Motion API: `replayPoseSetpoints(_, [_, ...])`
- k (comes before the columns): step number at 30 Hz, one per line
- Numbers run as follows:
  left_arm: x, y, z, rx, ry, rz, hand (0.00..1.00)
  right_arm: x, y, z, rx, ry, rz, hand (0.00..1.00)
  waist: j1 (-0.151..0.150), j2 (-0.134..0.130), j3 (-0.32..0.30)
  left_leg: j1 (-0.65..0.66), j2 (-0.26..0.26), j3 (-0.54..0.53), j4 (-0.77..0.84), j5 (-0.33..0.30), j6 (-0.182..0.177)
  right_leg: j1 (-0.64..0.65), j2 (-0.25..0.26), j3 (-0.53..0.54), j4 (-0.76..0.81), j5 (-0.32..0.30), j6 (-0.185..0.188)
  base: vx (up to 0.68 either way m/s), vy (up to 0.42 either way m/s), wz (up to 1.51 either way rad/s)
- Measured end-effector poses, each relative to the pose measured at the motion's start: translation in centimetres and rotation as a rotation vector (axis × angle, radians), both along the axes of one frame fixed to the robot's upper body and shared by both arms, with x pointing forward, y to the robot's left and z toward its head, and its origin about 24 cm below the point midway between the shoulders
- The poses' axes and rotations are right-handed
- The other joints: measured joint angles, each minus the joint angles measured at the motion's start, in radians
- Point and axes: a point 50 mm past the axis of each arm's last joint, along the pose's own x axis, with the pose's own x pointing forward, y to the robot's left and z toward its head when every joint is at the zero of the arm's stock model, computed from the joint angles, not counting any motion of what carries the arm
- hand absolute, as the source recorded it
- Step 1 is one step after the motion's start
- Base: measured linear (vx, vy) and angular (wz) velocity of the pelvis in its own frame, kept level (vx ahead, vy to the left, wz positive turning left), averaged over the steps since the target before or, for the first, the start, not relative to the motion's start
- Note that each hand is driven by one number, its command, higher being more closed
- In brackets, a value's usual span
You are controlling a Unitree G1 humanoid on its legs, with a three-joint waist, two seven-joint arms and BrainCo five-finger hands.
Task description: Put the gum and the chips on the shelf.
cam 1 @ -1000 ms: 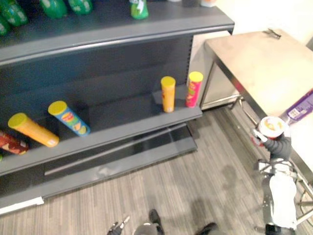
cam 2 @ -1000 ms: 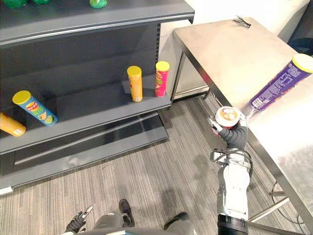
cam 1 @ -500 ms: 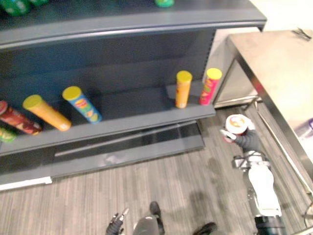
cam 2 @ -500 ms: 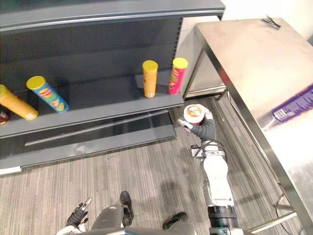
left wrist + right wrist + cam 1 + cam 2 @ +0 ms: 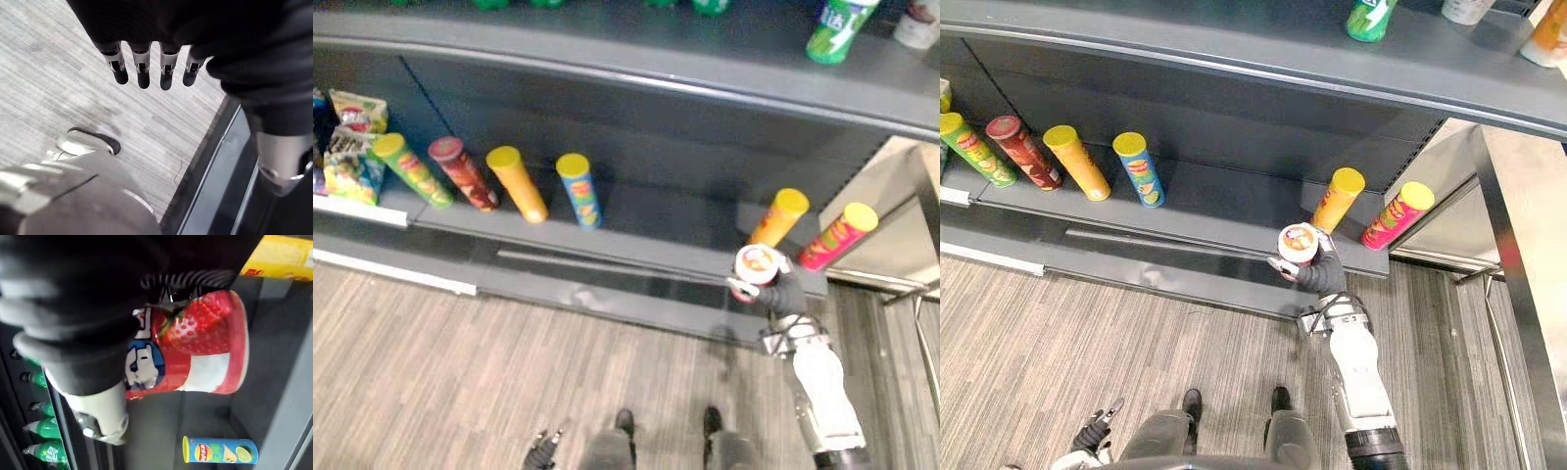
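Gripping the gum tub [image 5: 1298, 245] with fingers and thumb curled round its red body, the right hand [image 5: 1320, 275] holds it in front of the lower shelf [image 5: 1224, 211], at that board's front edge. The tub stands upright in the grasp: its long axis runs vertically, the white lid faces up toward the head camera, and the base points down. In the right wrist view the strawberry-printed side of the tub is exposed past the dark cover. The shelf board lies directly ahead of the hand. The yellow can [image 5: 1337, 199] stands just beyond and to the right of the tub, with the pink can [image 5: 1396, 213] further right. A bare stretch of board lies between the yellow can and the blue can [image 5: 1139, 168] on the left. Judgement: the coming move is a forward reach onto this bare stretch. The tub should be kept vertical so that its base meets the board flat, and kept to the left of the yellow can, which is near enough to be knocked. The right hand is the nearer one and already carries the load. The left hand [image 5: 143, 73] hangs low over the floor, well apart from the shelf, its fingers straight and holding nothing. Whether any can on the shelf is the task's chips cannot be told.
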Motion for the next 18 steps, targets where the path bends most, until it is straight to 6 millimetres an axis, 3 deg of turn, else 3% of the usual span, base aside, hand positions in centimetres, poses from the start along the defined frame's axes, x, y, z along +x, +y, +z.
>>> replayPoseSetpoints(3, [0.0,0.1,0.0,0.004,0.003,-0.013,0.00,-0.8,-0.8,-1.0,0.028,0.042,-0.029,1.00,-0.003,0.003,-0.002,0.031,0.037,-0.023,-0.070,0.021,-0.030,0.037,0.027,-0.054,-0.016,-0.013,-0.026,0.04,-0.198,0.39])
replayPoseSetpoints(7, [0.3,0.0,0.1,0.025,0.010,-0.066,0.00,-1.0,-0.9,-1.3,0.040,0.055,-0.035,1.00,-0.015,0.010,-0.006,0.047,0.048,-0.046,-0.151,0.078,-0.039,0.044,0.030,-0.106,-0.024,-0.020,-0.037,0.05,-0.110,0.38])
replayPoseSetpoints(8, [0.3,0.0,0.1,0.033,0.016,-0.083,0.00,-1.2,-1.0,-1.6,0.045,0.068,-0.037,1.00,-0.027,0.012,-0.006,0.053,0.052,-0.035,-0.171,0.102,-0.043,0.060,0.024,-0.130,-0.033,-0.020,-0.037,0.05,-0.025,0.54])
replayPoseSetpoints(12, [0.4,-0.1,0.0,0.045,0.024,-0.120,0.00,-1.7,-0.6,-2.2,0.072,0.093,-0.043,1.00,-0.024,0.016,-0.014,0.104,0.044,-0.008,-0.230,0.132,-0.044,0.106,0.008,-0.149,-0.056,-0.020,-0.036,0.03,0.036,0.21])
replayPoseSetpoints(15, [0.4,-0.4,0.0,0.039,0.025,-0.128,0.00,-2.0,0.0,-2.6,0.081,0.111,-0.022,1.00,-0.027,0.030,-0.042,0.116,0.055,0.100,-0.281,0.155,-0.051,0.106,-0.003,-0.150,-0.080,-0.011,-0.022,-0.02,0.051,0.02])
replayPoseSetpoints(18, [0.4,-0.5,-0.1,0.038,0.027,-0.133,0.00,-1.8,0.8,-2.5,0.082,0.105,0.017,1.00,-0.025,0.034,-0.053,0.135,0.046,0.128,-0.299,0.168,-0.039,0.107,-0.009,-0.126,-0.098,0.001,-0.009,0.02,0.045,-0.17])
